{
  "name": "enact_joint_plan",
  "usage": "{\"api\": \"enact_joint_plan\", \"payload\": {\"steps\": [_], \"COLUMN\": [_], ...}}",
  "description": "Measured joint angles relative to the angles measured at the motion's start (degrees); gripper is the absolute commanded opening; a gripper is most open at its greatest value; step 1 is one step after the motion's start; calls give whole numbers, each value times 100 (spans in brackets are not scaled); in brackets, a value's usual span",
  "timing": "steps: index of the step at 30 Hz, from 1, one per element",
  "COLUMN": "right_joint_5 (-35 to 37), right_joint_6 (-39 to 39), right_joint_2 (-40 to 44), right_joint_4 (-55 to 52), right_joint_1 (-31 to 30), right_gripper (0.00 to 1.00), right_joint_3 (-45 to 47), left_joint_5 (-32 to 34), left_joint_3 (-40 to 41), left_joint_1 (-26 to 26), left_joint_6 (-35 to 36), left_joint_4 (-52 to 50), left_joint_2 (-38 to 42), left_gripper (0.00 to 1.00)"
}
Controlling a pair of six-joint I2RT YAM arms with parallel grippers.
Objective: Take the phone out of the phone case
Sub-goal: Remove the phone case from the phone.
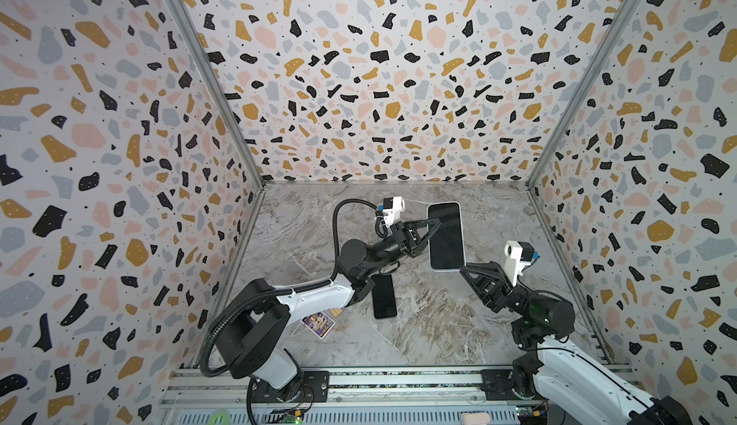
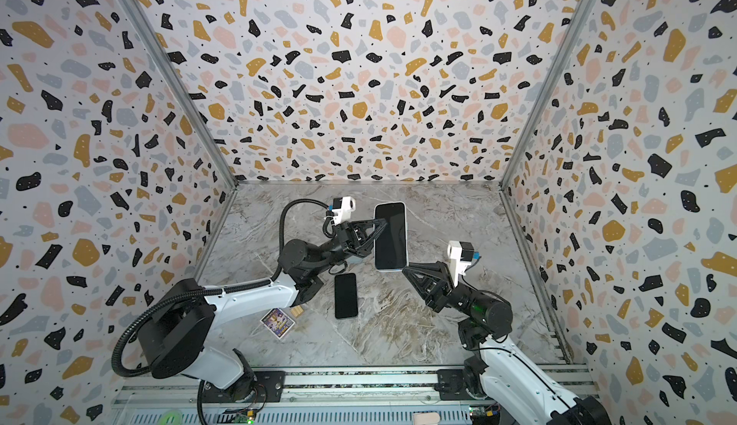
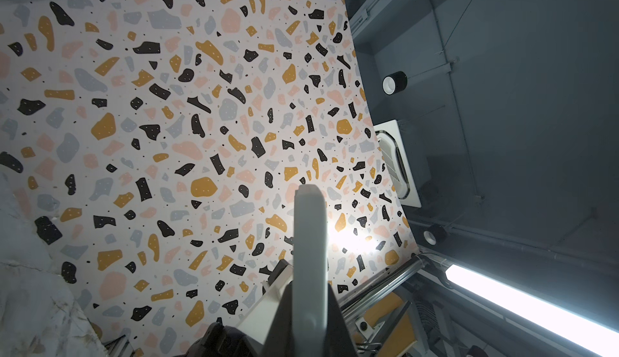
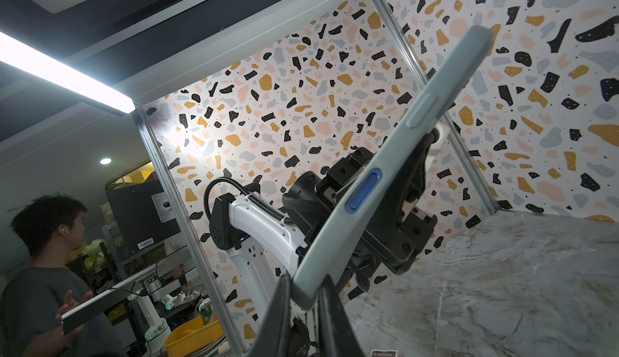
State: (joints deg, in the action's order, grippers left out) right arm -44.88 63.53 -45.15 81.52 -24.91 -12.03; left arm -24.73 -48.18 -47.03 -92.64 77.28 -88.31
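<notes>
The left gripper [image 1: 432, 226] is pinched on one long edge of a pale grey-blue rubbery phone case [image 4: 396, 144], about midway along it, and holds it up off the grey marbled table [image 1: 438, 323]. In the left wrist view its two dark fingers [image 3: 335, 321] press on either side of the case's pale rim. The right gripper [image 1: 465, 267] is clamped on the end of the case nearest its own arm; the right wrist view shows its fingers [image 4: 330, 311] squeezing that end, with a blue side button [image 4: 364, 191] farther along the rim. The flat black-screened phone [image 1: 446, 235] sits in the phone case between the two grippers, screen facing up in both top views. Back from the left gripper, beside its forearm, a second black slab handset [image 1: 384, 297], a colourful printed card [image 1: 318, 324] and a small wooden block [image 1: 337, 312] lie on the table.
</notes>
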Motion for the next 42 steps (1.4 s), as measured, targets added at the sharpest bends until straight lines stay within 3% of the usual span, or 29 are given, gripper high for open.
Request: {"api": "enact_joint_plan", "payload": {"steps": [9,15,20,25,29,42], "right_joint_5": [-162,-181,-79,212,306,476], "right_joint_6": [-153,-330,-431,-651,-664,-326], "right_joint_2": [-186,-140,160,765,896,946], "right_joint_4": [407,273,-286,-1759,-2428,-2975], "right_joint_1": [-50,-57,-63,-96,-98,-98], "right_gripper": [13,12,12,12,13,17], "right_joint_3": [0,-4,-15,-153,-164,247], "left_joint_5": [-76,-94,20,332,551,761], "left_joint_3": [-229,-437,-496,-820,-850,-118], "left_joint_1": [-70,-157,-155,-164,-188,-149], "left_joint_6": [-422,-227,697,2041,2544,2382], "left_joint_4": [79,-188,-1394,-3200,-3777,-3145], "left_joint_2": [-55,-55,404,966,1110,874], "left_gripper": [0,0,0,0,0,0]}}
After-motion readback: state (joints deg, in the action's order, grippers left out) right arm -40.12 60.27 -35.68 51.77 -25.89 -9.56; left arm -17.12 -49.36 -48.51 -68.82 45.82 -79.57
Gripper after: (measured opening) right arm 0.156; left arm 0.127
